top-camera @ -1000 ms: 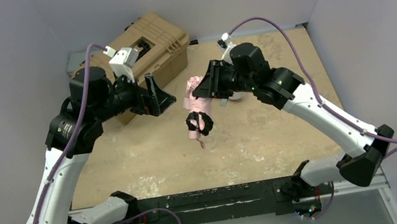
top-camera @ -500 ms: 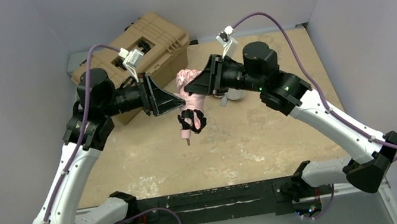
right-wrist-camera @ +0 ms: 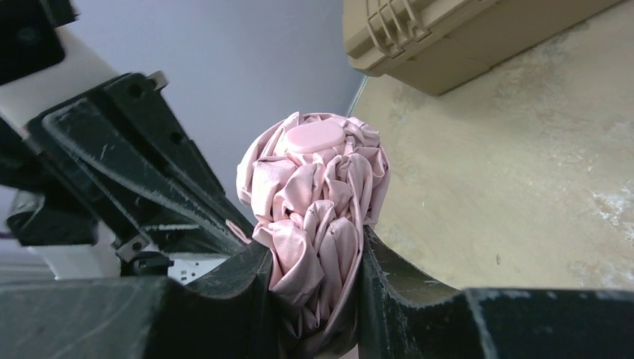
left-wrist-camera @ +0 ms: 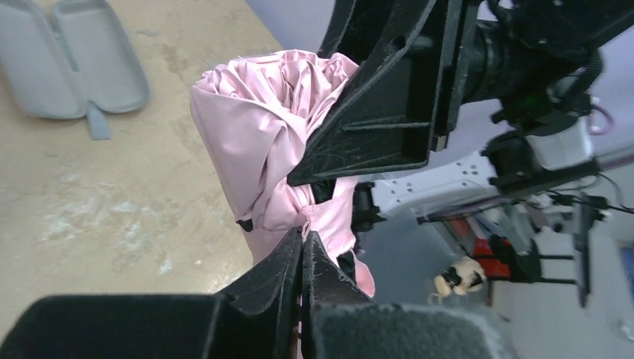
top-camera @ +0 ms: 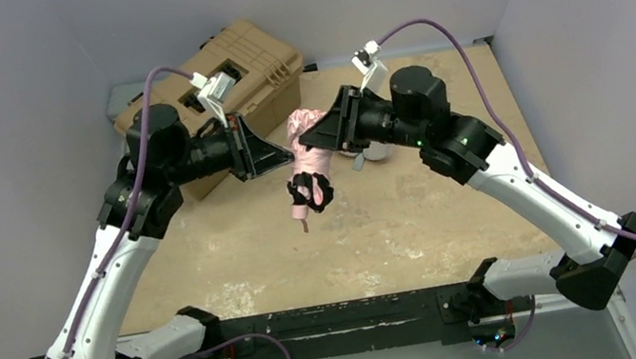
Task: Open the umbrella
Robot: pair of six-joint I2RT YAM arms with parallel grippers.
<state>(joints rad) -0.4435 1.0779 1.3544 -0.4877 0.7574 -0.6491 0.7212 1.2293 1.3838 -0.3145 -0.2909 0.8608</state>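
The folded pale pink umbrella (top-camera: 304, 132) hangs in the air above the middle of the table, its black-wrapped lower part (top-camera: 309, 191) and small handle pointing down toward me. My right gripper (top-camera: 313, 145) is shut on the bunched pink fabric (right-wrist-camera: 318, 179), one finger on each side. In the right wrist view its pink end cap (right-wrist-camera: 314, 137) faces the camera. My left gripper (top-camera: 291, 158) meets the umbrella from the left. In the left wrist view that left gripper (left-wrist-camera: 302, 236) has its jaws pressed together on a thin pink fold of the umbrella (left-wrist-camera: 258, 127).
A tan hard-shell toolbox (top-camera: 229, 66) stands at the back left of the table, also in the right wrist view as the toolbox (right-wrist-camera: 448, 37). An open grey zip case (left-wrist-camera: 67, 60) lies on the table behind the umbrella. Grey walls close in the back and sides.
My left gripper moved right, up to the umbrella, and closed from wide open onto its fabric. The right arm lifted and turned the umbrella a little and keeps its grip.
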